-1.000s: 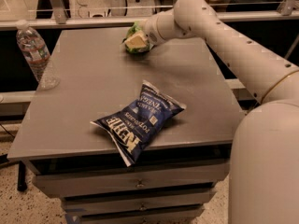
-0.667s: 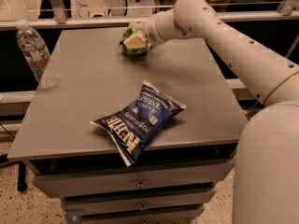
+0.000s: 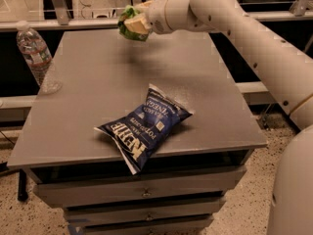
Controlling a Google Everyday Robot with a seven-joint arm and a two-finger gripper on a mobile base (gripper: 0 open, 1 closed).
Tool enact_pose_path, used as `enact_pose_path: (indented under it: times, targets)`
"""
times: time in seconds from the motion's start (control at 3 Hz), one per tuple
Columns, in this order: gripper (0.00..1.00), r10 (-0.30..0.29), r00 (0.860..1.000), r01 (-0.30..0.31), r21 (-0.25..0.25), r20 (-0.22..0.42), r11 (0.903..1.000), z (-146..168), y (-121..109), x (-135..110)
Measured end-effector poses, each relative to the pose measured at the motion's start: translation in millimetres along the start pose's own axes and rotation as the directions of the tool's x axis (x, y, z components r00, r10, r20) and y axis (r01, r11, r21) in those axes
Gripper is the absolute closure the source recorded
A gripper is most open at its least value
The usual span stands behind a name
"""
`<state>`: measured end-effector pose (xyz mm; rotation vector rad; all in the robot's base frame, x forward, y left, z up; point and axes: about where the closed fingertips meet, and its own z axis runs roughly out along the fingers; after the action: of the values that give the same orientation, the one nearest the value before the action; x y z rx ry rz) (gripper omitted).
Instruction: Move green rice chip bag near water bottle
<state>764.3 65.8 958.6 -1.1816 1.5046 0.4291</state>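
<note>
Nearest, drawers [image 3: 146, 195] are seen under the desk [image 3: 73, 146]. On top, well in front of the claw, a dark-blue chip bag [image 3: 146, 129] is laid flat, off the line from claw to bottle. Left of the claw and lower, the water bottle [image 3: 34, 53] is stood upright at the desk's edge. Farthest back, the claw [image 3: 139, 21] is clamped on the green rice chip bag [image 3: 128, 27], held above the desk's far edge.
</note>
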Motion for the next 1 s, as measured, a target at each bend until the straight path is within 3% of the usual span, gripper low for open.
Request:
enact_pose_path:
  times: [0.33,0.67,1.0]
  targets:
    - [1.0,-0.048,0.991,0.055,-0.052,0.126,0.9971,7.2,26.2,-47.1]
    - [1.0,-0.08,0.977,0.103,-0.109,0.196,0.9888,16.9,56.0,-67.5]
    - [1.0,-0.096,0.971,0.135,-0.169,0.22,0.9763,27.4,85.1,-70.7]
